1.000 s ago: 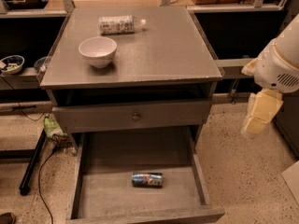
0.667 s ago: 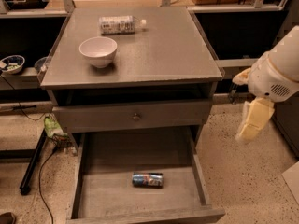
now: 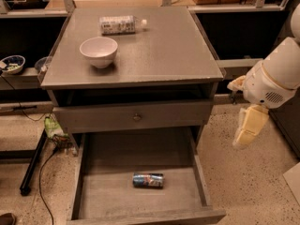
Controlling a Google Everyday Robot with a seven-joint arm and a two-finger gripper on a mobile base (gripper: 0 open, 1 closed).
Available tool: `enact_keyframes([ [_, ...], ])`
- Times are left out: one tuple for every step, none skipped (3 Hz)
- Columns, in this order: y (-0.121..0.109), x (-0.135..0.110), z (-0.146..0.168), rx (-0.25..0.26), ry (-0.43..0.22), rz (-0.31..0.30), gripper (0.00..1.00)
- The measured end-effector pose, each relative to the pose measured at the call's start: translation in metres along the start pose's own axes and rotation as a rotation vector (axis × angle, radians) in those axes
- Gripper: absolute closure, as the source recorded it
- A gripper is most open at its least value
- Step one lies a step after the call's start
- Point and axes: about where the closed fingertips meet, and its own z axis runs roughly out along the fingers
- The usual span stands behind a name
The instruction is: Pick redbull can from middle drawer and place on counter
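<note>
The redbull can (image 3: 148,180) lies on its side on the plank floor of the open middle drawer (image 3: 112,191), near the drawer's middle front. The counter (image 3: 164,50) is the grey top of the cabinet above it. My gripper (image 3: 249,128) hangs from the white arm at the right, beside the cabinet and outside the drawer, well right of and above the can. It holds nothing that I can see.
A white bowl (image 3: 98,51) and a white-capped plastic bottle (image 3: 120,24) lying on its side sit on the counter's left. A shut drawer front with a round knob (image 3: 136,117) is above the open drawer. Cables and a black bar (image 3: 32,165) lie on the floor at left.
My arm and gripper have moved left, closer to the cabinet's right side. The can, bowl and bottle have not moved.
</note>
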Motion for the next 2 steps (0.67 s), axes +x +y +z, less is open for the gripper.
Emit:
enact_keyframes([
  [0.014,0.001,0.014,0.005,-0.012,-0.025,0.0],
  [0.032,0.002,0.041,0.004,-0.041,-0.04,0.0],
])
